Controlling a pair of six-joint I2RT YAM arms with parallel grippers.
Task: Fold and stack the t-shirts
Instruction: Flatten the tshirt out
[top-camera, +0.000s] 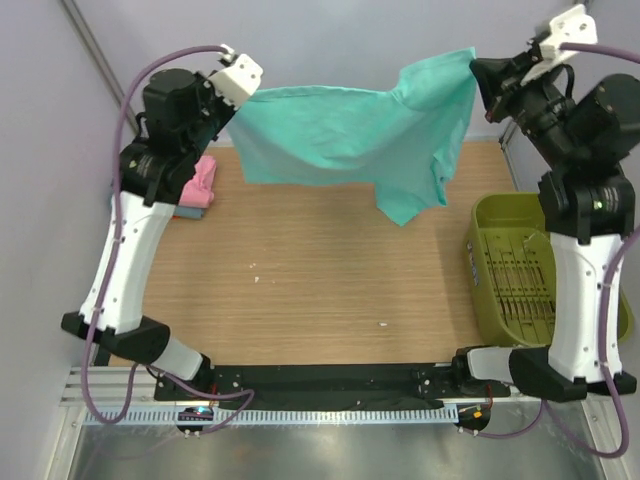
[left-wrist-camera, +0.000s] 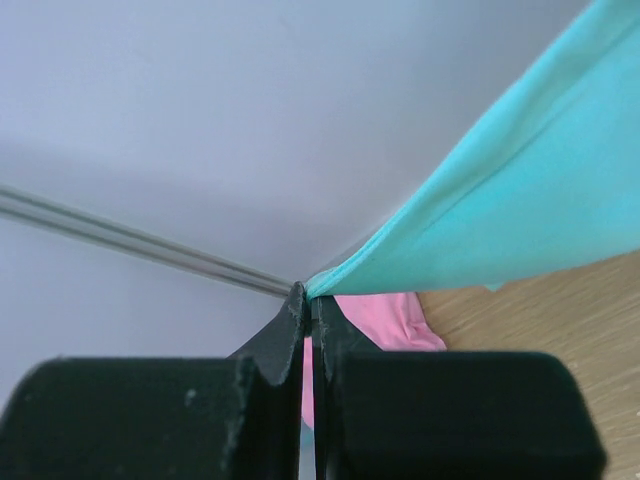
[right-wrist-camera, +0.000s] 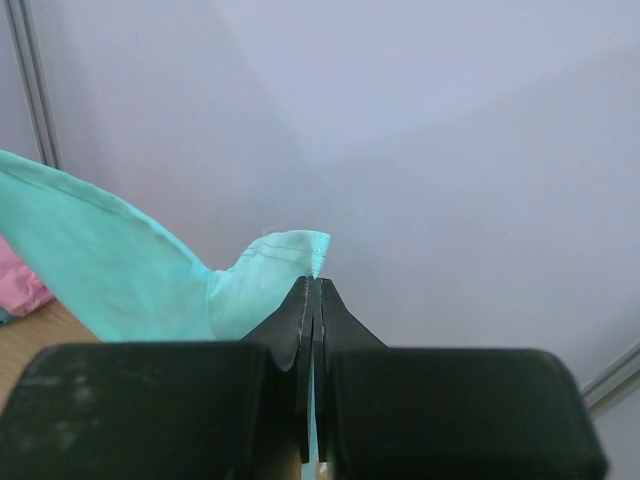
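Grips one top corner of the teal t-shirt (top-camera: 350, 135) with the left jaws, closed tight on the cloth. Grips the opposite top corner with the right jaws, closed on the cloth too. Holds it stretched between both arms, high over the far edge of the surface (top-camera: 320, 290), lower right part hanging in loose folds. At far left, partly behind the left arm (top-camera: 130, 230), a folded pink t-shirt (top-camera: 203, 178) on the surface. At right, just beside the right arm (top-camera: 585, 270), an olive-green basket (top-camera: 500, 262)
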